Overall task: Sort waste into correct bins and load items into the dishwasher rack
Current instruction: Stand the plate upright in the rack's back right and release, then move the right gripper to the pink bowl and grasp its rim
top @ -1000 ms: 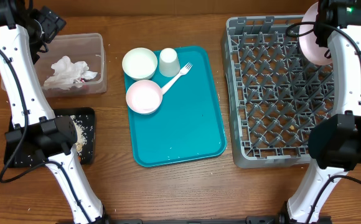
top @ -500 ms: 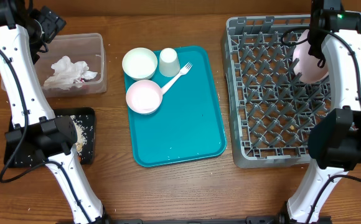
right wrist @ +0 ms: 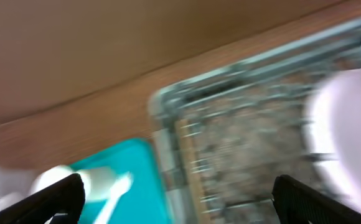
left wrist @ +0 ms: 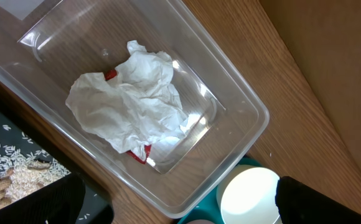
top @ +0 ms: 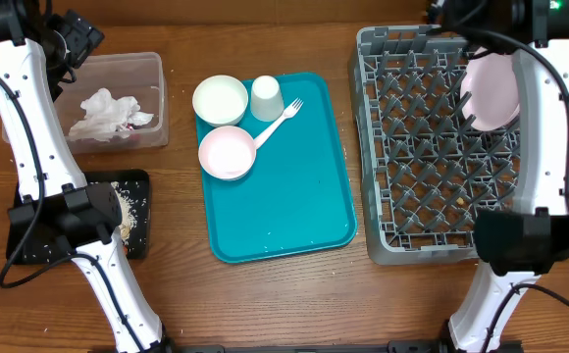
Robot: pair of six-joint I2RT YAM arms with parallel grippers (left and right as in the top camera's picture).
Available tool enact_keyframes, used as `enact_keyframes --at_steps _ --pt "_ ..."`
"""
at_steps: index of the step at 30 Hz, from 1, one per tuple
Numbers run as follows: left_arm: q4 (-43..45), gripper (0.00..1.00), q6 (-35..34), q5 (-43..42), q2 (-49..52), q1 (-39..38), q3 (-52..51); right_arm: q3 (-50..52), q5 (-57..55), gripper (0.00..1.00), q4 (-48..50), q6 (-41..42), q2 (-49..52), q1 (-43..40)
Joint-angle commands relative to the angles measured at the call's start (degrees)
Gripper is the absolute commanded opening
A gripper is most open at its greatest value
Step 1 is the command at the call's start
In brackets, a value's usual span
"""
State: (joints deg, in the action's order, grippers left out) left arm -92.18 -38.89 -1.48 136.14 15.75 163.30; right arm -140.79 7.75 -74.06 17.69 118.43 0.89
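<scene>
Pink plate (top: 491, 93) propped on edge inside dishwasher rack (top: 363, 147), far right part; likely stiff, slick, breakable, so grip rim. Right gripper (right wrist: 180, 199) wide open, empty; left gripper (left wrist: 187, 199) likewise

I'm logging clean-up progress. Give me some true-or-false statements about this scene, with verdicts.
1. The pink plate stands in the grey rack. True.
2. The fork lies in the rack. False: it lies on the teal tray.
3. The clear tub holds crumpled napkins. True.
4. The cup sits in the tub. False: it is on the teal tray.
5. The right pincer grips the plate. False: its jaws stand open, holding nothing.
</scene>
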Motion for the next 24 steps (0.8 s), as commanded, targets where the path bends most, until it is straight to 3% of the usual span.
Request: enact_keyframes --at_steps 1,7,14,20,24 --pt "-0.1 1.00 -0.3 0.4 -0.1 -0.4 -0.1 -0.5 13.9 1.00 0.6 3.9 0.7 5.4" --pt "-0.1 1.00 -0.3 0.4 -0.1 -0.4 -0.1 0.2 13.8 1.00 5.9 7.1 7.1 16.4" --pt "-0.1 1.00 -0.3 0.4 -0.1 -0.4 -0.1 0.2 12.3 0.99 0.0 10.4 17.0 26.3" --pt "-0.1 1.00 -0.3 0.4 -0.1 -0.4 -0.1 0.2 11.3 0.82 -3.3 9.1 21.1 32.3" --pt "-0.1 1.00 -0.3 0.4 -0.1 -0.4 -0.1 0.2 4.0 0.65 -6.5 10.2 22.8 35.5"
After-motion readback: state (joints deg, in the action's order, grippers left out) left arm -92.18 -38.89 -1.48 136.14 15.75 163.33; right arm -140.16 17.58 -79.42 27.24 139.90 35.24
